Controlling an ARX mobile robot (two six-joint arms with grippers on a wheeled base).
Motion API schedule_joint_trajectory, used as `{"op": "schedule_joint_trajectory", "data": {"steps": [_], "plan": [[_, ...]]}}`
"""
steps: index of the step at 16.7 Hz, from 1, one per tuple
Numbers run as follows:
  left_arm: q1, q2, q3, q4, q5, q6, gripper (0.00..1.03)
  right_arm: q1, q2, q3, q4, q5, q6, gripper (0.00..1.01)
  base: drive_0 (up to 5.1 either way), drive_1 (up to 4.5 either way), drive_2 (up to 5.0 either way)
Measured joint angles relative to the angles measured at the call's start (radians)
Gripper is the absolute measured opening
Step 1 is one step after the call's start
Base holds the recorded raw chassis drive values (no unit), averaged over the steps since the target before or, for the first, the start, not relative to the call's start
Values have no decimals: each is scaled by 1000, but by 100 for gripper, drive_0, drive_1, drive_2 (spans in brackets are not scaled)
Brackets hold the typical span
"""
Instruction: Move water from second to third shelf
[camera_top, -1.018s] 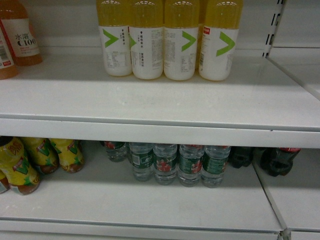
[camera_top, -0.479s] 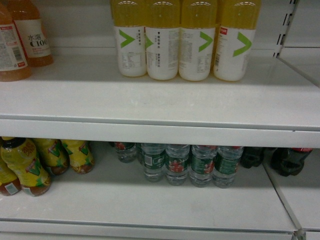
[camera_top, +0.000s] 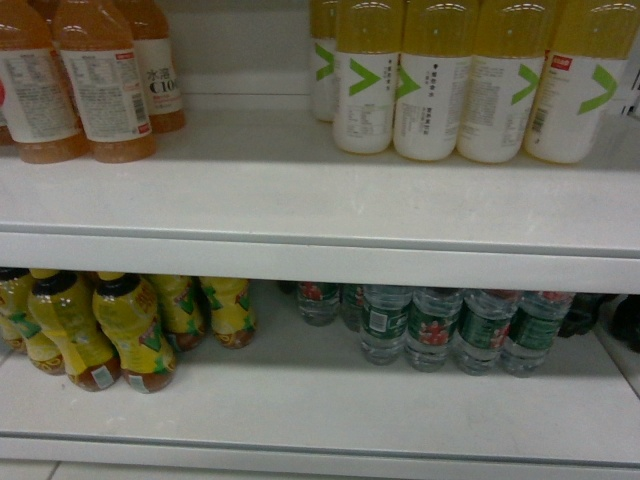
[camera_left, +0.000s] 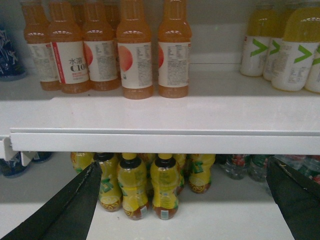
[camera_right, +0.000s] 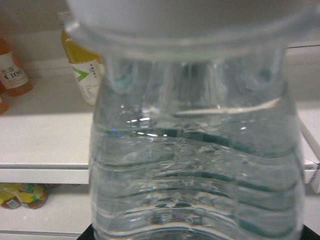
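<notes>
White shelves stocked with drinks; left jaws spread, right jaws' state unclear, water filling right wrist view.

Two broad, matte black, wedge-shaped fingers taper to blunt tips.

White metal shelves are seen, backed by a pale wall and lit evenly from above.

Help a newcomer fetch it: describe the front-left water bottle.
On the lower shelf, right of the yellow-labelled bottles, stand clear water bottles. It is the front row's leftmost; its green label shows white writing, where neighbours show red figures.
</notes>
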Motion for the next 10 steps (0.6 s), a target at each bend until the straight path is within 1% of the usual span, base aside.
{"op": "schedule_joint_trajectory", "data": {"steps": [10], "plan": [[0, 0, 0, 4, 0, 0, 98, 0, 0, 0, -3, -2, 0, 42, 0, 0, 0]]}}
